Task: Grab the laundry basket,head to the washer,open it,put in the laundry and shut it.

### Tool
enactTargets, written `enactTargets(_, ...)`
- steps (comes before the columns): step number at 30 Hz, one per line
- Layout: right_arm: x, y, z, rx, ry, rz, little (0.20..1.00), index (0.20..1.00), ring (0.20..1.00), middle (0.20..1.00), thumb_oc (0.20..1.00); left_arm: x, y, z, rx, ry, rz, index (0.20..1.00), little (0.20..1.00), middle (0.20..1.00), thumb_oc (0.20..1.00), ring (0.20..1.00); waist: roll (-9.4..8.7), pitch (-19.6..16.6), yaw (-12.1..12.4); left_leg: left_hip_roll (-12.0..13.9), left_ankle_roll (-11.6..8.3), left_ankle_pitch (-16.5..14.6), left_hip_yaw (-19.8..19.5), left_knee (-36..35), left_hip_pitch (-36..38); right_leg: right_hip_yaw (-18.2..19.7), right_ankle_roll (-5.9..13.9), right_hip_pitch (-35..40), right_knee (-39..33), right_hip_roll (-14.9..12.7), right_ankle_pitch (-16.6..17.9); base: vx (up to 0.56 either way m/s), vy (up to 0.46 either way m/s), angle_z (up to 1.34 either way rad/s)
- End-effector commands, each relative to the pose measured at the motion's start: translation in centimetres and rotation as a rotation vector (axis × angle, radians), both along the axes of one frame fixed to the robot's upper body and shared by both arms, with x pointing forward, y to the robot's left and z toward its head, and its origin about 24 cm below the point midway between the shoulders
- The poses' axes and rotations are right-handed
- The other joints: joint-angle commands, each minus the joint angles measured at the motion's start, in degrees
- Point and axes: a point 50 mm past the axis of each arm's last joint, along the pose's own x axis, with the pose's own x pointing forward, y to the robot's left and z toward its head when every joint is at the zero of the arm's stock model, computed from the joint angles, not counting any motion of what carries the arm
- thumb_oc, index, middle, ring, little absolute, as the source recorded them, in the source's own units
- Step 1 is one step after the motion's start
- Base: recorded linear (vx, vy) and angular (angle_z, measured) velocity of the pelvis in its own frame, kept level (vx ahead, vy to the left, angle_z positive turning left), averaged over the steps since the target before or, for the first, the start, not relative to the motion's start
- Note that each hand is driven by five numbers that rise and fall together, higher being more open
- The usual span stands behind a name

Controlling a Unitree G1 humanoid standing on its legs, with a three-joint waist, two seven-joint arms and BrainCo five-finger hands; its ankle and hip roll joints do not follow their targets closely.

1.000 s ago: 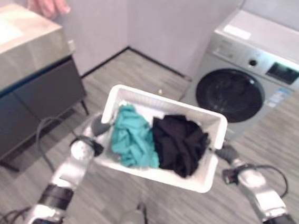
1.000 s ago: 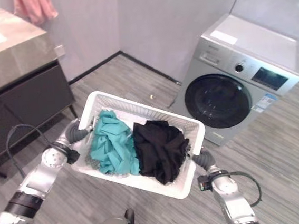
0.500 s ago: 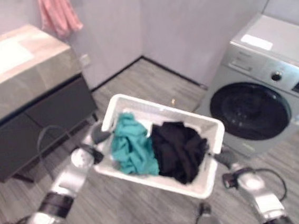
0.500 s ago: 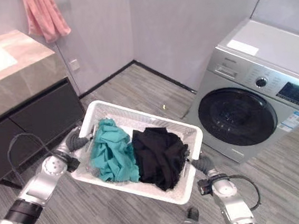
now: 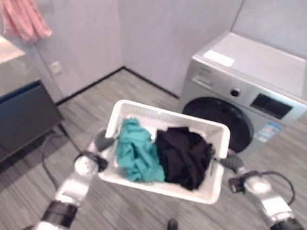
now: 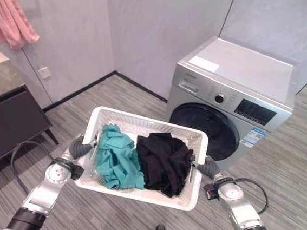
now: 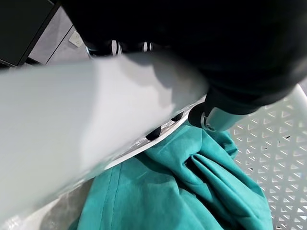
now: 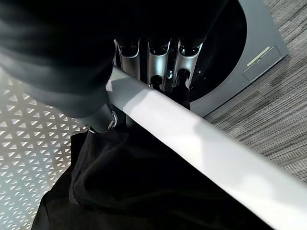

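The white laundry basket point(image 6: 195, 143) sits at frame centre, held off the floor, with teal cloth point(image 6: 114, 162) and black cloth point(image 6: 163, 163) inside. The left hand point(image 6: 79, 150) and right hand point(image 6: 206, 168) have fingers point(image 8: 158, 72) clenched on its end rims. The washer point(image 6: 234, 107) stands at upper right, door closed.

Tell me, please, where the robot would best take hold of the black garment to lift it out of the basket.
Pinch the black garment at its bunched top, coming from above: it lies heaped in the white basket, beside the teal cloth, with walls all round.
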Motion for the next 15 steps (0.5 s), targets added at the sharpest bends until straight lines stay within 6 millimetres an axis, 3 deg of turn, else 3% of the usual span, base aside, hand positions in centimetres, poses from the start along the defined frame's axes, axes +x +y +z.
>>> enactTargets(1,1.3,-1.5,3.7,-0.034,-0.178,-0.006,0.2,0.2,0.2,0.2,0.2,1.7,-4.3,5.9,-0.184,-0.241,-0.197,0.2,0.2,0.2,0.2,0.2,1.6,-0.37,-0.29,-4.25,3.25,8.16,2.02,-8.82,-5.97,0.12,8.26,3.74,4.63,-5.4,-8.49,0.06,-0.027,0.07)
enactTargets(3,1.3,-1.7,3.8,-0.027,-0.185,-0.017,0.2,0.2,0.2,0.2,0.2,1.9,-4.5,6.0,-0.185,-0.245,-0.201,0.2,0.2,0.2,0.2,0.2,1.31,-0.62,-0.42,-5.42,3.11,7.29,2.44,-11.09,-6.69,-0.21,8.41,3.72,4.39,-5.53,-8.66,0.08,0.018,0.04)
enactTargets(4,1.2,-1.7,3.8,-0.024,-0.192,-0.021,0.2,0.2,0.2,0.2,0.2,2.1,-4.8,5.9,-0.182,-0.242,-0.207,0.2,0.2,0.2,0.2,0.2,1.58,-0.91,-0.38,-7.73,2.6,5.66,2.65,-16.51,-7.09,-0.66,8.61,3.76,4.34,-5.16,-8.98,0.16,0.083,0.08)
enactTargets(5,1.1,-1.7,3.8,-0.018,-0.202,-0.035,0.2,0.2,0.2,0.2,0.2,2.3,-5.0,5.8,-0.175,-0.243,-0.211,0.2,0.2,0.2,0.2,0.2,1.83,-1.08,0.05,-9.87,2.06,8.24,3.0,-21.52,-7.91,-0.88,8.77,4.3,4.24,-4.82,-9.82,0.19,0.115,-0.02)
enactTargets(9,1.2,-1.2,3.7,0.016,-0.213,-0.034,0.2,0.2,0.2,0.2,0.2,2.4,-4.7,5.7,-0.147,-0.242,-0.202,0.2,0.2,0.2,0.2,0.2,2.27,-2.22,0.64,-11.64,2.64,8.39,1.28,-24.53,-6.07,-0.27,8.73,4.83,6.1,-4.75,-11.69,0.17,0.099,-0.42)
enactTargets(15,1.1,-0.6,3.3,0.04,-0.203,-0.02,0.2,0.2,0.2,0.2,0.2,2.1,-4.2,5.2,-0.132,-0.219,-0.197,0.2,0.2,0.2,0.2,0.2,1.87,-3.52,0.79,-11.92,4.01,7.5,3.22,-25.44,-3.25,0.08,8.93,5.68,8.22,-6.03,-13.15,0.15,0.073,-0.17)
